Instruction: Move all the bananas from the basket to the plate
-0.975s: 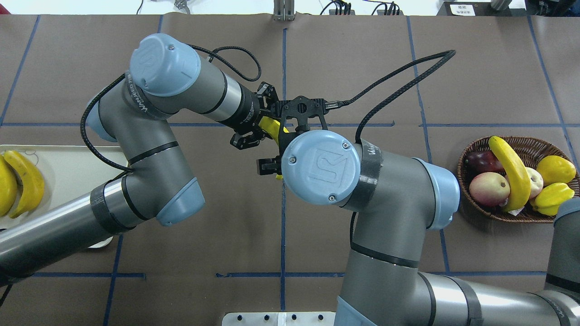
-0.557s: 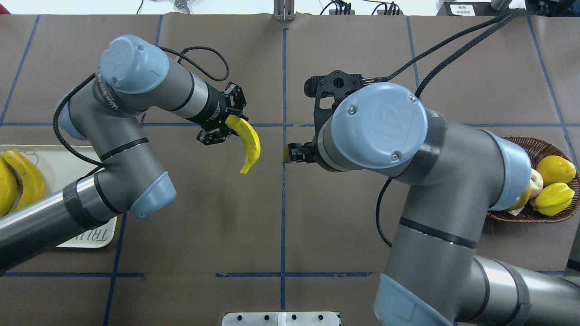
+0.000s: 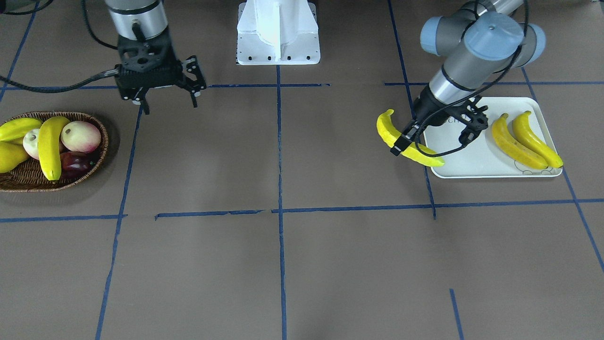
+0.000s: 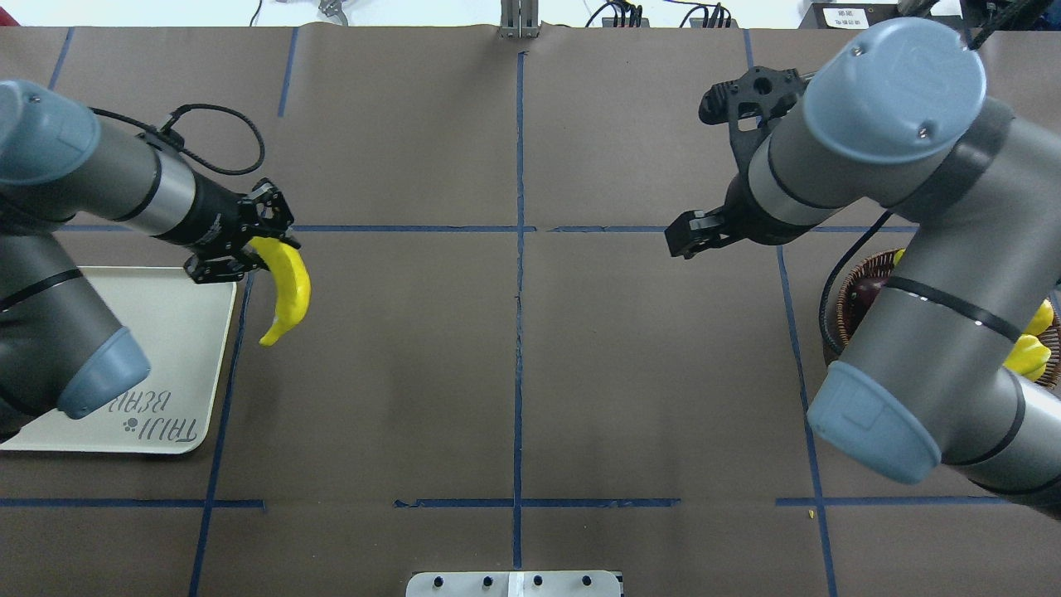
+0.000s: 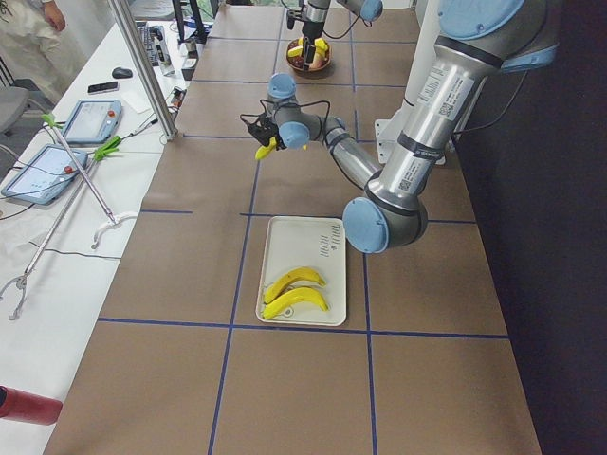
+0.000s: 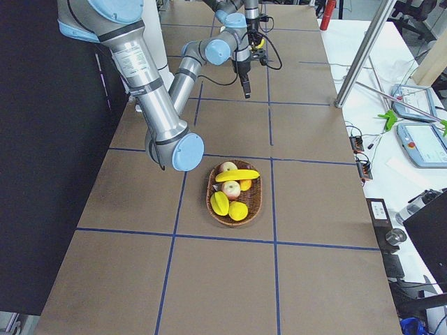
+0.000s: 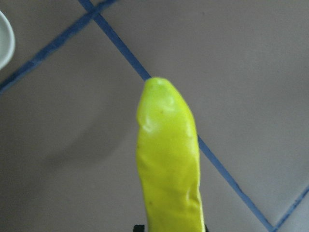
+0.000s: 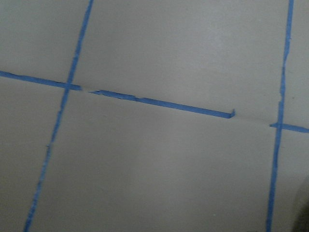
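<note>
**A:** How many bananas do you count?

**B:** Four long, curved, smooth yellow bananas. The left gripper (image 4: 253,246) is clamped around the middle of the first banana (image 4: 290,286). That banana juts out past its fingers, away from the wrist, and is yellow-green at one tip.

**A:** And the containers?

**B:** Two. The pale cream rectangular tray (image 3: 472,158) lies just below and behind that gripper. It holds two bananas side by side, one (image 3: 516,141) next to the other (image 3: 535,139), on the opposite side of the gripper from the held one. The shallow oval brown wicker basket (image 3: 28,184) sits well apart from the left gripper. It is near the right gripper (image 3: 170,107), off to one side of its fingers.

**A:** What's in the basket?

**B:** The fourth banana (image 3: 49,146) lies across the top. Under it are two round pink-cream fruits (image 3: 81,136), two plump yellow-green fruits (image 3: 16,128) and one dark red fruit (image 3: 73,163).

**A:** The right gripper?

**B:** Its fingers are spread wide with nothing between them, pointing down at the brown table (image 3: 283,264).
</note>
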Action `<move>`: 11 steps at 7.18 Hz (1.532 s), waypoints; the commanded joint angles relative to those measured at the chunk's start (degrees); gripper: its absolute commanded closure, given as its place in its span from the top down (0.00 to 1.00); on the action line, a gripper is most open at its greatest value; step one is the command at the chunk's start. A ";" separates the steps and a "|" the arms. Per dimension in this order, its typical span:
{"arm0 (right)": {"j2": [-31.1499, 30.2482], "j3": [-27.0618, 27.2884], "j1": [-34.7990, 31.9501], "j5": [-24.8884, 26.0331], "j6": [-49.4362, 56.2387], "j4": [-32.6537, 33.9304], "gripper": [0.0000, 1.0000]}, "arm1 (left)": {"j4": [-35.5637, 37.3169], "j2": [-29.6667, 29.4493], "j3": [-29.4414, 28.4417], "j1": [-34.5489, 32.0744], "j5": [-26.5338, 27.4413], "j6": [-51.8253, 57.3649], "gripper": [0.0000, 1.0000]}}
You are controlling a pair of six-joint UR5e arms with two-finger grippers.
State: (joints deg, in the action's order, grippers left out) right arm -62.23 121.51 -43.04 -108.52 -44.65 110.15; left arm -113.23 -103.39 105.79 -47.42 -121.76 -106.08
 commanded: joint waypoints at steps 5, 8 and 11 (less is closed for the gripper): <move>-11.43 -0.49 -13.03 -11.54 20.48 -0.20 0.99 | -7.51 17.17 -6.52 -8.91 -0.49 29.58 0.00; -11.43 -1.01 -12.94 -11.45 20.39 -0.20 0.99 | -20.24 17.52 -15.34 -9.01 0.03 30.85 1.00; -12.21 -0.93 -13.03 -11.45 20.39 -0.20 0.99 | -18.70 18.84 -8.89 -9.97 -5.55 30.59 1.00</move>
State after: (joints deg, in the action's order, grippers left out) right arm -73.93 120.51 -56.02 -119.97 -24.29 109.95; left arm -132.77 -84.84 93.46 -56.74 -123.95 -75.30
